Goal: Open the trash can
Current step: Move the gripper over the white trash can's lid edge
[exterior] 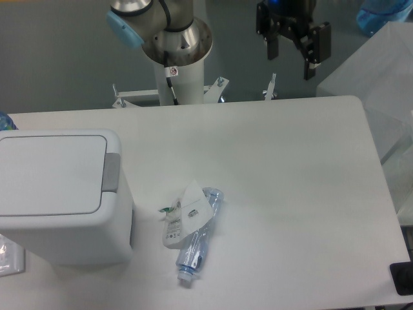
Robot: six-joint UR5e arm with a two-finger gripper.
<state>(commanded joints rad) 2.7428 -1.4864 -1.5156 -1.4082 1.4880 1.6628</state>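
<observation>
Sitting at the counter's (284, 168) left edge, the bin (61, 194) has its lid down, grey tab (110, 172) facing right. We see a crushed bottle (191, 234) just beside it. Our claw (292, 55) hangs well apart, beyond the far edge, fingers spread and empty.

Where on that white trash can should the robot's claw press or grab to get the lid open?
Probably the grey tab at the lid's right edge. It is the only part set apart from the flat lid of the trash can, and it faces right, so coming in from that side looks best. The gripper hangs open beyond the table's far edge.
</observation>
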